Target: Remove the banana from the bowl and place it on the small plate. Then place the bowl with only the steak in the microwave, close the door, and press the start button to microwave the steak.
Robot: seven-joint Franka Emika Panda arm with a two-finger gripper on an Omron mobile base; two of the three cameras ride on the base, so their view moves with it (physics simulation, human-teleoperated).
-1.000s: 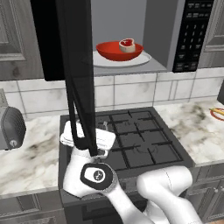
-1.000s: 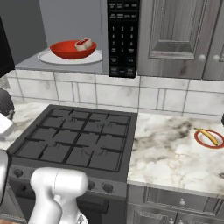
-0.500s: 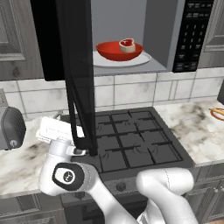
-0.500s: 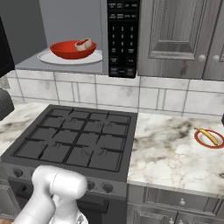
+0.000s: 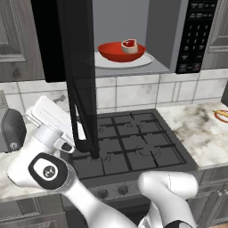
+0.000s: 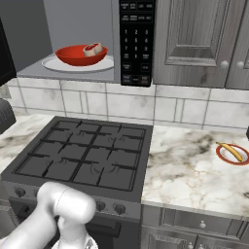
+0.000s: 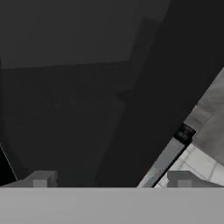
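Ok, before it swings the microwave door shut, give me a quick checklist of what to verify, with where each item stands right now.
1. Banana out of the bowl and on the small plate: ok.
2. Bowl inside the microwave, on the turntable: ok.
3. Steak alone in the bowl: ok.
4. Door standing open, nothing in its swing path: ok.
5. Hand open, holding nothing: ok.
6. Hand touching the door: cannot tell; the hand view shows the dark panel close ahead.
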